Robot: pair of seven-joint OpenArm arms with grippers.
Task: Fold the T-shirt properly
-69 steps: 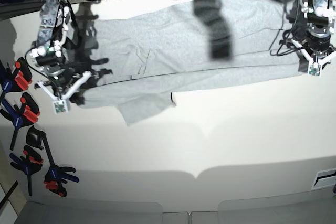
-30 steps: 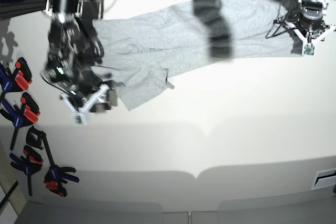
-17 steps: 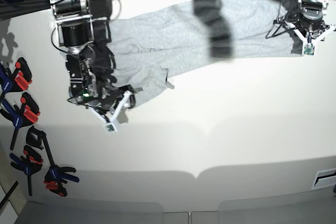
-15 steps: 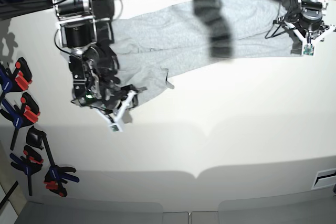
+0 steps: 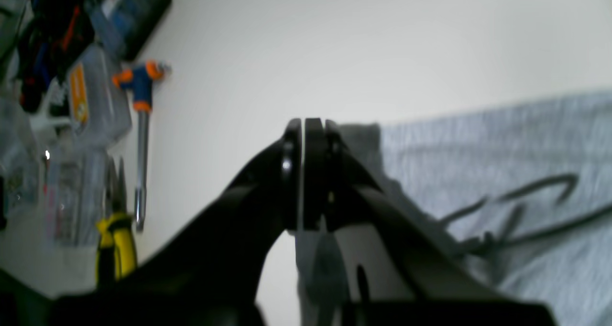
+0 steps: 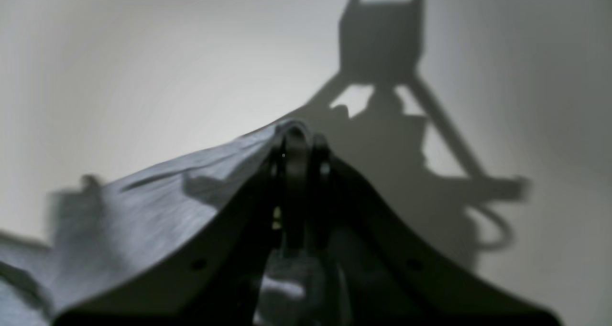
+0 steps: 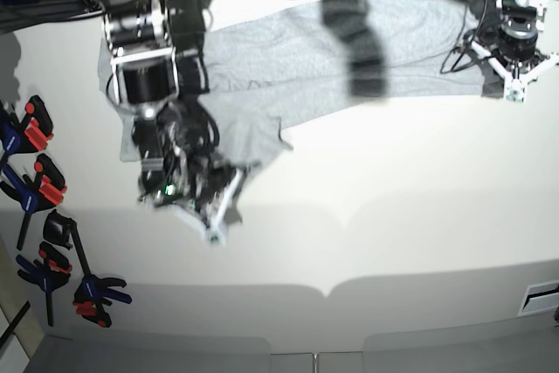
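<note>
- I have the light heather-grey cotton T-shirt (image 7: 306, 41) spread beneath and between both tools on the white tabletop (image 7: 393, 216).
- My right tool (image 6: 303, 139) is closed, pinching the sleeve-side fabric, presumably to lift that flap for folding.
- My left tool (image 5: 313, 125) is closed too, but empty, well above the table near the shirt's corner.
- The left wrist view shows yellow-and-black pliers (image 5: 114, 249) beside that tool, absent from base; only base shows the shirt stretching between both tools.
</note>
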